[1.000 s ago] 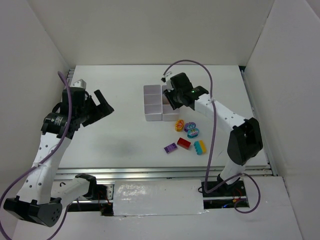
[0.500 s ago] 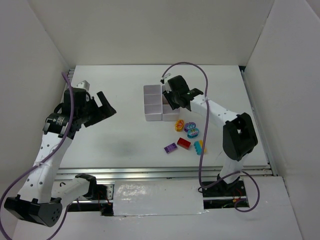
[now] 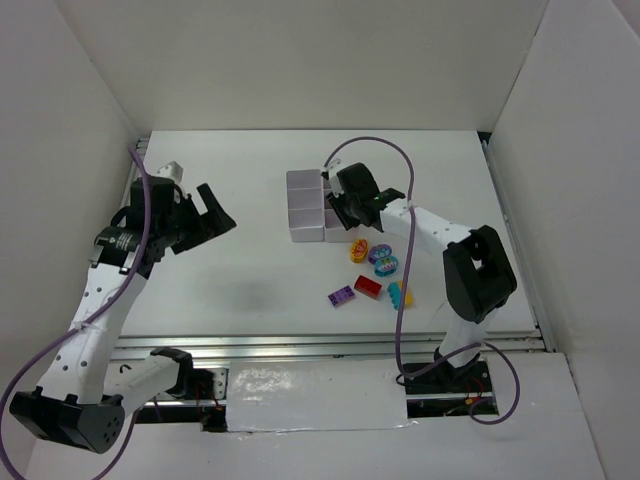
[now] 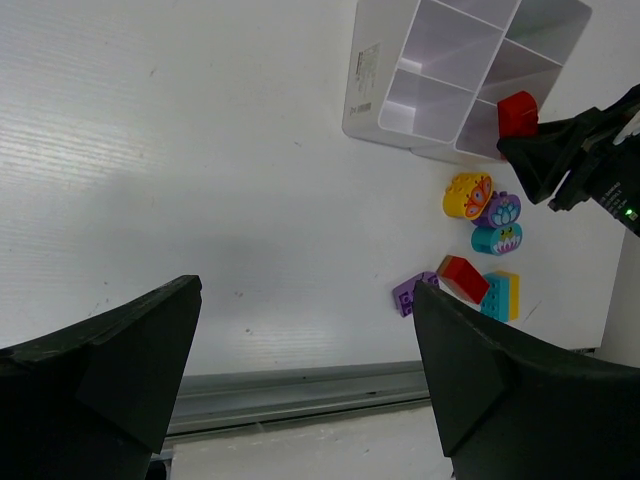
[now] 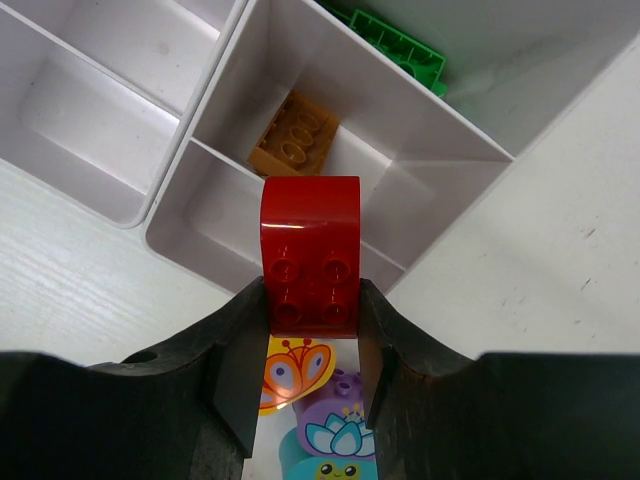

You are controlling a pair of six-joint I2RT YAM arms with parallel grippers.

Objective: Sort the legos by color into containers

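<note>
Red brick (image 5: 310, 240) is clamped between the jaws of your right pincer (image 5: 312, 295), which hangs over the near compartment in the right column of the white containers (image 4: 362, 75). My guess at why there: the next compartment back already has an orange brick (image 5: 293, 140) and the one past that a green brick (image 5: 400, 50). So this slot looks like the free one for red, though the brick hides part of its floor. It isn't dropped yet and sits above the rim.

Your left pincer (image 4: 305, 350) is spread wide with nothing in it, parked over the bare left side of the bench (image 4: 200, 150), well apart from everything. That's probably just to stay out of the way.

The loose ones sit just in front of the block:
- an orange butterfly brick (image 4: 467, 194)
- a purple flower brick (image 4: 500, 210)
- a teal face brick (image 4: 497, 238)
- a red wedge (image 4: 465, 277)
- a small purple brick (image 4: 412, 293)
- a teal-and-yellow brick (image 4: 500, 295)

Versus a second ago, the right pincer has come down lower over the block, with hardly any sideways movement. The left arm has only nudged, and the loose bricks haven't budged.
</note>
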